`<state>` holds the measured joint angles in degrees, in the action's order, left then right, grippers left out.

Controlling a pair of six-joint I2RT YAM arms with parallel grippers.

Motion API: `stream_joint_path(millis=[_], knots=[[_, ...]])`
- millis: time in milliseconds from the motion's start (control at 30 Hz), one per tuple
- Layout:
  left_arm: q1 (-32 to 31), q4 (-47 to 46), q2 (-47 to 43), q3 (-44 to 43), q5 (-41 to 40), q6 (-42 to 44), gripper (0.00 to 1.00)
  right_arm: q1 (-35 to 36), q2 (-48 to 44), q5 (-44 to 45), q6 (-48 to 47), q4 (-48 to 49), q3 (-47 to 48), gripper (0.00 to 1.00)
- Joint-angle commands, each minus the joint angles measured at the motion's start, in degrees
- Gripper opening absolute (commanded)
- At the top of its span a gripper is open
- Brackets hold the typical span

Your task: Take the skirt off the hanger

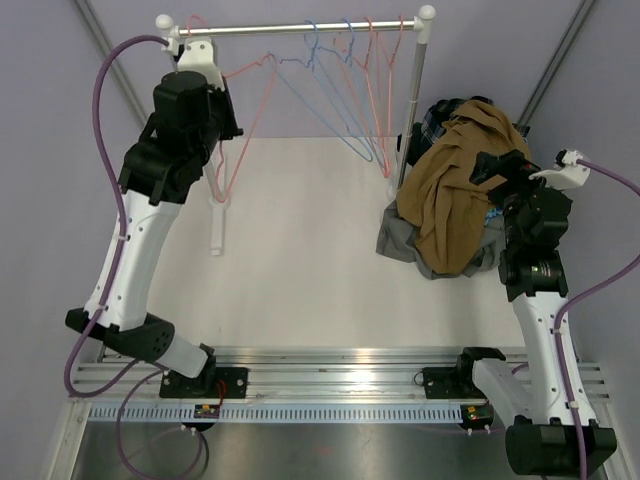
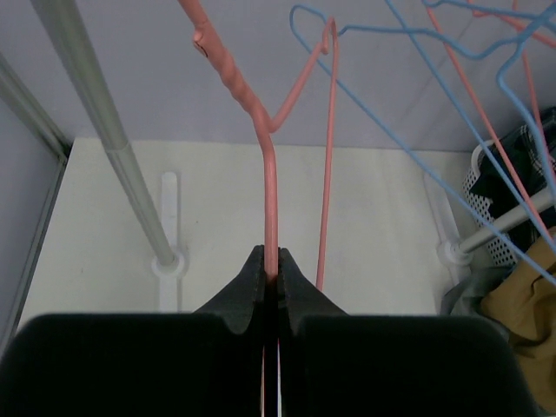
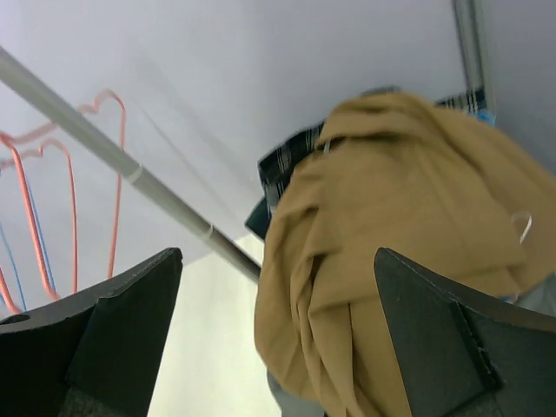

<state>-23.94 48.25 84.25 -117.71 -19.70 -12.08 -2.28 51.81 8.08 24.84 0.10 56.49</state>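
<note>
Fingers of the left gripper are pinched tight on the upper wire of the pink hanger, which hangs from the rail with nothing draped on it. On the other side, the right gripper stands spread to its full width and holds nothing. Its fingers sit either side of the tan skirt; whether they brush the cloth is hard to tell from this angle. That skirt lies heaped on top of a pile of clothes beside the right post, well apart from the pink hanger. By the look of it, the removal itself is done and the drop-off is the step in hand. Next, the right arm needs to move away without snagging the folds, and the left should let go of the hanger
</note>
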Motion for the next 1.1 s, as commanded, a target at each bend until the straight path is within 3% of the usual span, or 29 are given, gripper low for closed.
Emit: stream_joint_path(millis=[0, 333, 567, 833, 1067], knots=[[-0.1, -8.1, 4.9, -6.8, 2.2, 3.6, 0.00, 0.4, -2.7, -5.1, 3.0, -4.8, -4.7, 0.99], [1.9, -15.2, 21.2, -18.5, 4.3, 5.7, 0.00, 2.0, -8.7, -7.1, 1.3, -7.1, -8.9, 1.00], [3.0, -17.3, 21.7, -12.7, 8.3, 2.6, 0.00, 4.2, -8.6, -6.6, 0.6, -6.9, -9.7, 1.00], [3.0, -20.2, 12.4, 2.3, 9.8, 2.3, 0.00, 4.9, -8.6, -7.5, 1.6, -7.1, -9.5, 1.00], [3.0, -17.7, 9.7, 4.6, 9.2, 3.0, 0.03, 4.9, -10.1, -7.2, 2.1, -9.8, -8.5, 1.00]])
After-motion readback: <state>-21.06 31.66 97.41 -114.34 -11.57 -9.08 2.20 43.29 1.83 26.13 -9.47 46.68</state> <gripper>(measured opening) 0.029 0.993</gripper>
